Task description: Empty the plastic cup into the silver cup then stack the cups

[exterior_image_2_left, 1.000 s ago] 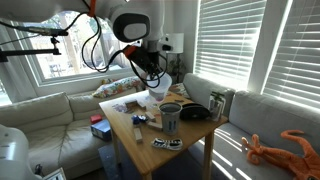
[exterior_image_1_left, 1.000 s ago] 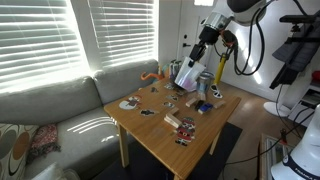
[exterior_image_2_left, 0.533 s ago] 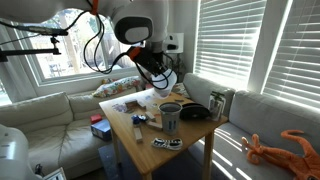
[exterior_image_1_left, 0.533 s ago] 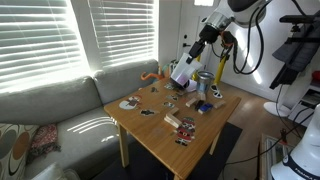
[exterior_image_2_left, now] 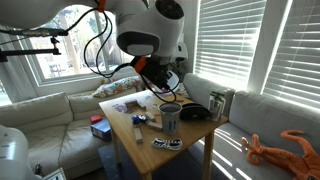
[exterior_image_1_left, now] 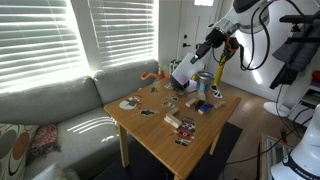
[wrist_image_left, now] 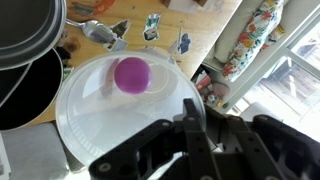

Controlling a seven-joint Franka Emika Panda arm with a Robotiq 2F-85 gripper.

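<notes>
My gripper (exterior_image_1_left: 194, 60) is shut on the rim of the plastic cup (exterior_image_1_left: 183, 72), a translucent whitish tumbler held tilted in the air above the table. In the wrist view I look into the plastic cup (wrist_image_left: 90, 120); a purple ball (wrist_image_left: 131, 75) lies inside it, and my gripper (wrist_image_left: 190, 125) pinches its wall. The silver cup (exterior_image_1_left: 204, 82) stands upright on the table just beside and below the tilted tumbler. It also shows in an exterior view (exterior_image_2_left: 170, 118) and at the top left of the wrist view (wrist_image_left: 30, 25).
The wooden table (exterior_image_1_left: 160, 135) carries several scattered cards and small items (exterior_image_1_left: 182, 127). A thin yellow post (exterior_image_1_left: 221, 68) stands behind the silver cup. A black object (exterior_image_2_left: 195, 112) lies beside the cup. Sofas (exterior_image_1_left: 50, 115) flank the table; an orange toy (exterior_image_2_left: 280, 150) lies on one.
The arm has rotated and tipped the plastic cup further over, bringing its rim lower and closer to the silver cup. The silver cup has not moved.
</notes>
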